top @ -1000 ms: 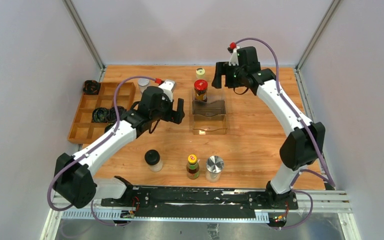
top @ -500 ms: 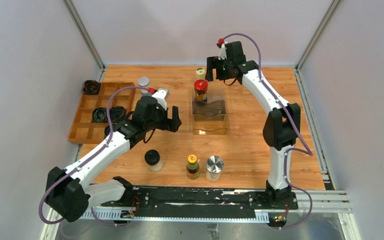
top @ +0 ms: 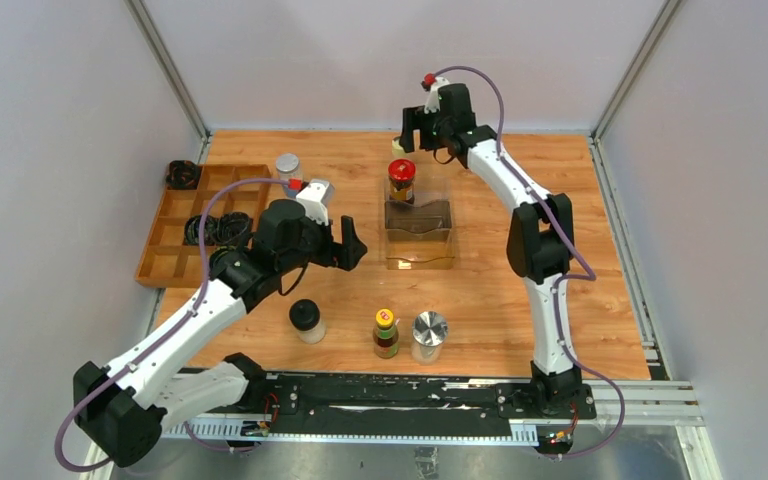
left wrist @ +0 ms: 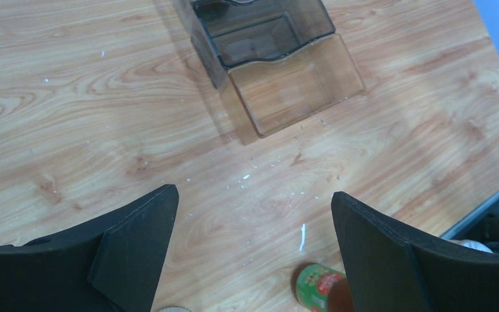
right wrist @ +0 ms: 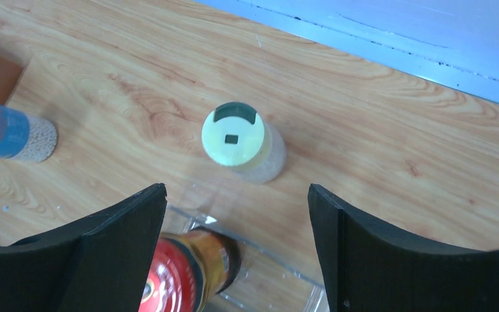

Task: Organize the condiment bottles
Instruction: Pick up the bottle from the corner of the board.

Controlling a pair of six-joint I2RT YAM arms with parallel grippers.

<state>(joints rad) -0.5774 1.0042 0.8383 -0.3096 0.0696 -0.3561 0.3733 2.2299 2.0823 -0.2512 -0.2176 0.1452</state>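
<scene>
**Right gripper poised over the yellow-capped shaker**

The right gripper (right wrist: 235, 192) hangs over the far edge of the table (top: 500, 290), its jaws spread wide and holding nothing. The yellow-capped shaker (right wrist: 232, 134) stands upright just beyond its fingertips and apart from them. Nearer the arm is the red-lidded dark jar (right wrist: 182, 276), which stands in the rear tier of the clear tiered organizer (top: 418, 250). The blue-labelled jar (right wrist: 6, 133) stands well to the left.

The left gripper (left wrist: 253, 201) is likewise wide open and empty above bare wood. Near the front edge stand the yellow-capped brown sauce bottle (top: 386, 333), the silver-lidded jar (top: 429, 337) and the black-capped jar (top: 306, 320).

The shaker appears rigid, light and smooth-walled. It is probably best taken across the round body below the cap, since a hold on the cap could slip or tip it. Being narrow, it would topple easily if a finger brushed it.
</scene>
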